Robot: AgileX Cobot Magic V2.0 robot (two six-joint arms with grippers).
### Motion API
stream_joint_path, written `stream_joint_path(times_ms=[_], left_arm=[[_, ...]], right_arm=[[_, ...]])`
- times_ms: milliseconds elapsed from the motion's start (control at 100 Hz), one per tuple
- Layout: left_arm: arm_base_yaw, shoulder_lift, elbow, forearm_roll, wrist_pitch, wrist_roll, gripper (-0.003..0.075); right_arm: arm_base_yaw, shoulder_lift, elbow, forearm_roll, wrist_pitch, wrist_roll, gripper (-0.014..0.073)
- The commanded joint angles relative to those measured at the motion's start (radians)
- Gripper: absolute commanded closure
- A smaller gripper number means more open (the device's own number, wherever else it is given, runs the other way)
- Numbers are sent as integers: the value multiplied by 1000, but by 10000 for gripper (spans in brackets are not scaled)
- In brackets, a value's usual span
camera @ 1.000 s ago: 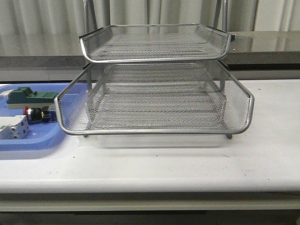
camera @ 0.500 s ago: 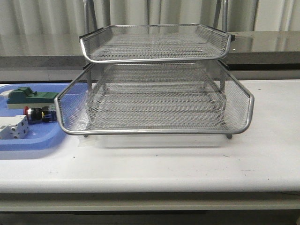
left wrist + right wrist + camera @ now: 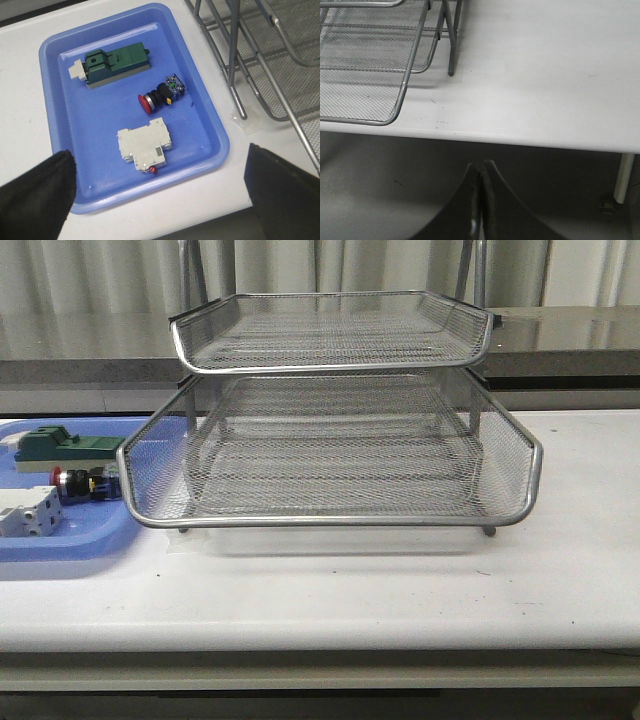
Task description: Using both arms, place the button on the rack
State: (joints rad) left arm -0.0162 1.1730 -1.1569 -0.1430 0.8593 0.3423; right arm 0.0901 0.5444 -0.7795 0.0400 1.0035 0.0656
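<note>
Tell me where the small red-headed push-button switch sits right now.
The red-headed push-button switch lies in the blue plastic tray on the table's left side, between the green block and the white block, left of the silver wire-mesh rack.

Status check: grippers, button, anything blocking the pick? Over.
Left gripper open, above the blue tray. Right gripper shut, empty, off the table edge. Button lies in the tray between green block and white block, untouched. Rack empty. Nothing blocking.

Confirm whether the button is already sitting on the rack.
No, the button lies in the blue tray between the green block and the white block, beside the rack.
</note>
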Motion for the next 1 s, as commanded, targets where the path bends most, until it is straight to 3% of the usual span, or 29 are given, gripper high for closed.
stream_joint_path(times_ms=[0,390,510,680,990], left_arm=[[-6,55,-91,-23,-43,24,80],[-6,462,-463,-23,23,347,80],[-6,567,-564,-23,77,505,80],[-6,682,-670,-15,160,525,80],[-25,795,-689,-19,175,549,80]], right_arm=[[-2,3,-32,-8,-65,-5,663],[-2,3,-32,-8,-65,-5,663],[-2,3,-32,-8,-65,-5,663],[-2,3,-32,-8,-65,-5,663],[-2,3,-32,-8,-65,-5,663]])
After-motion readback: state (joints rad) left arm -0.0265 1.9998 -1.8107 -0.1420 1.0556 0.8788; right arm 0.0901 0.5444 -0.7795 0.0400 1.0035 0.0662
